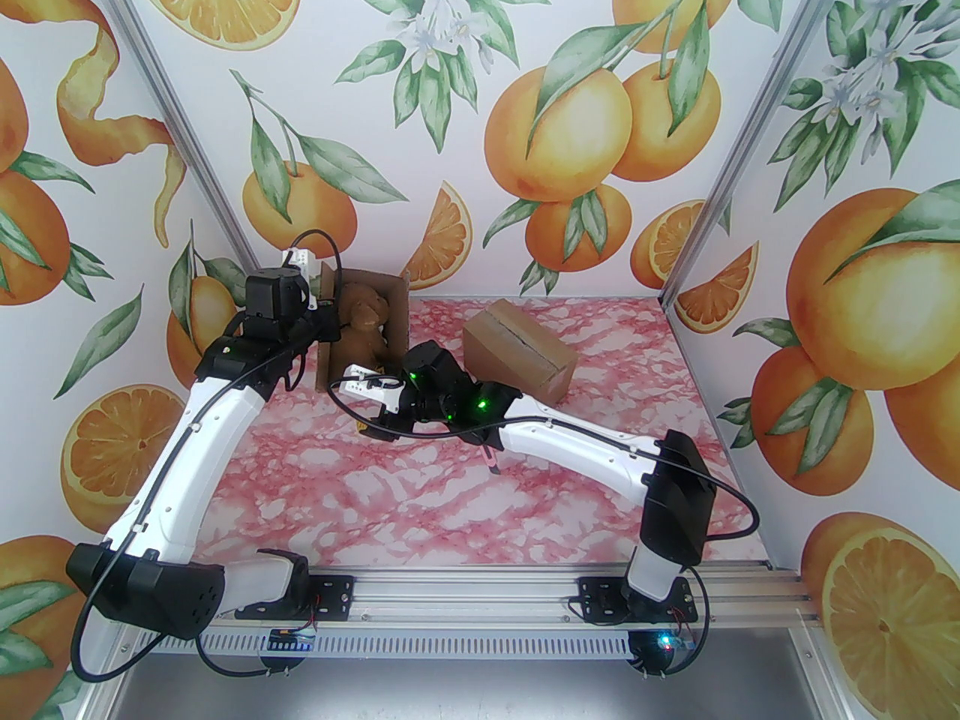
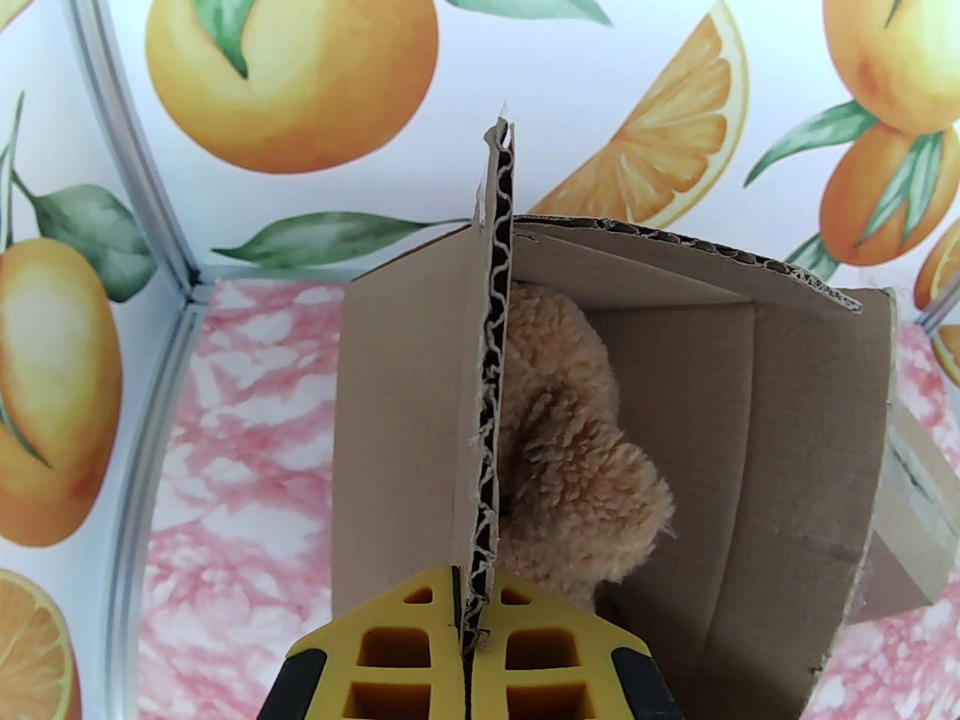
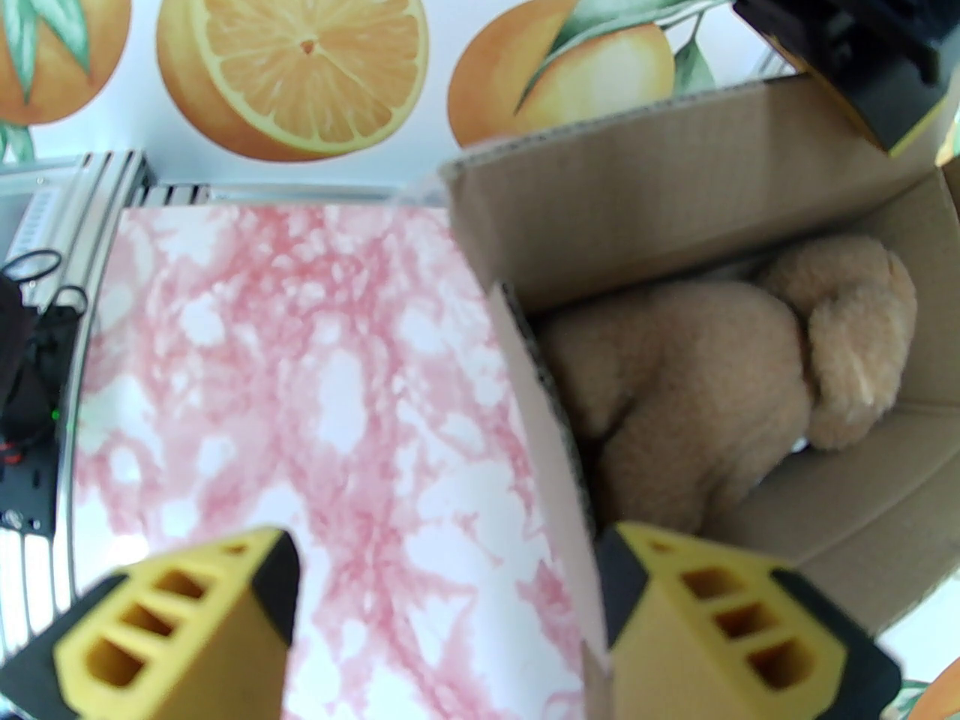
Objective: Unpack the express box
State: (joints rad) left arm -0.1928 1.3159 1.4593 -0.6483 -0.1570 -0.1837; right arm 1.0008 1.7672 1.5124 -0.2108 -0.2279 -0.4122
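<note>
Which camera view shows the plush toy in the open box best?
Right wrist view: the plush toy lies mostly unobstructed inside the open box. In the left wrist view the clamped flap hides part of it; in the top view it looks small.

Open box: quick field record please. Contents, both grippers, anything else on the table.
open box: rear left of the table, top open
contents: tan plush toy, lying inside
left gripper: shut on a cardboard edge of the open box
right gripper: open, straddling a box wall edge, not clamped
other: closed cardboard box on the table, to the open box's right
</note>
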